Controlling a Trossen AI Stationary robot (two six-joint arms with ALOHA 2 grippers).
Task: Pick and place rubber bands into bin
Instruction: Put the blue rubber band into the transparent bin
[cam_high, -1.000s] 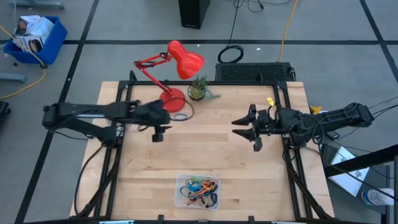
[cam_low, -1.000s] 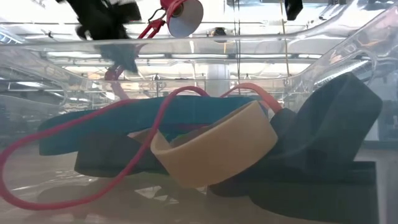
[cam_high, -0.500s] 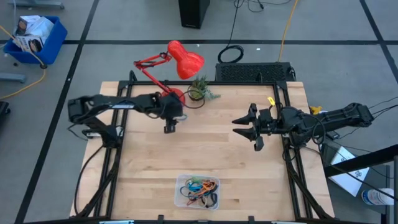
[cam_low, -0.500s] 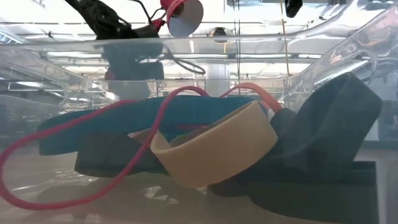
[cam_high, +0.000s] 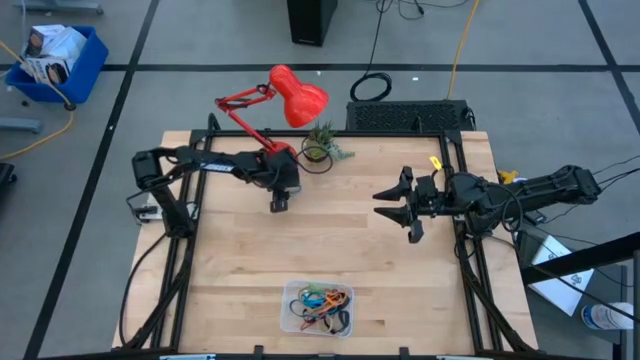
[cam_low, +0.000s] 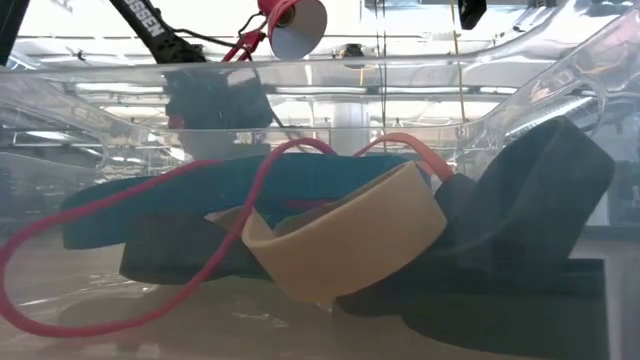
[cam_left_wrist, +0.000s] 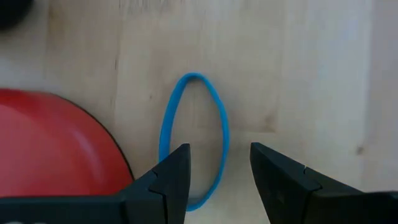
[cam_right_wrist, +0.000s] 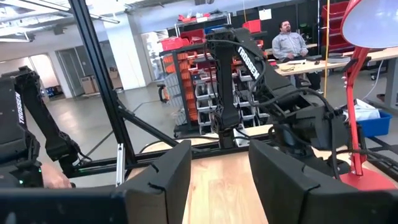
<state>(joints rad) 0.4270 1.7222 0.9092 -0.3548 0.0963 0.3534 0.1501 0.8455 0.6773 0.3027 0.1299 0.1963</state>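
Wooden table (cam_high: 340, 250) under both arms: left gripper (cam_left_wrist: 217, 180), fingers spread, hovers over a blue rubber band (cam_left_wrist: 194, 140) just beside the red lamp base (cam_left_wrist: 56, 149). Pick step; next, descend and pinch. Bin (cam_high: 318, 307) sits well away. Right gripper (cam_high: 405, 210) waits, spread and empty.

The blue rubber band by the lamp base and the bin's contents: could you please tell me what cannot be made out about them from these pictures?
- Blue rubber band: in the left wrist view, its near end is hidden behind the left end effector; in the high view, that end effector covers it.
- Lamp base: left wrist view, cut off by the picture's edge.
- Rubber bands in the bin: high view, too small and tangled to count; low view, they overlap.
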